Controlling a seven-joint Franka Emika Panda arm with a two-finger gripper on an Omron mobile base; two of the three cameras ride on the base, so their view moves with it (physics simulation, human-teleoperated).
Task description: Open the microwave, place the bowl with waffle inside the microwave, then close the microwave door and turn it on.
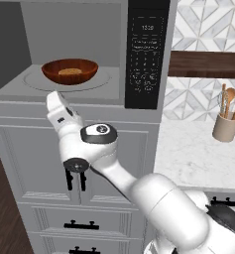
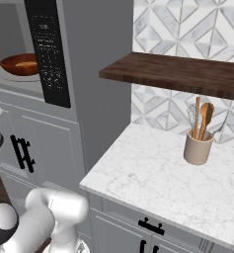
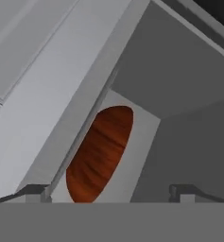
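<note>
Starting in the left base view, the bowl [image 1: 70, 71] is being shown in the upper left, seated on the turntable inside the microwave [image 1: 84, 54], with the waffle [image 1: 69, 72] lying flat in it. The black control panel [image 1: 147, 54] is standing to its right, and in the right of the frame a utensil cup [image 1: 226, 127] of wooden spoons [image 1: 230, 100] is being carried by the counter [image 1: 198, 158].

In the right base view, bowl and waffle are being glimpsed at the upper left edge.

In the hand view, the gripper [image 3: 111, 193] is being held spread wide with nothing between the tips, and the bowl's wooden side is being framed at lower centre.

The bowl is judged rigid, light and slick; if moved, it is best taken by the rim. The microwave door, judged stiff, is being partly shown.
</note>
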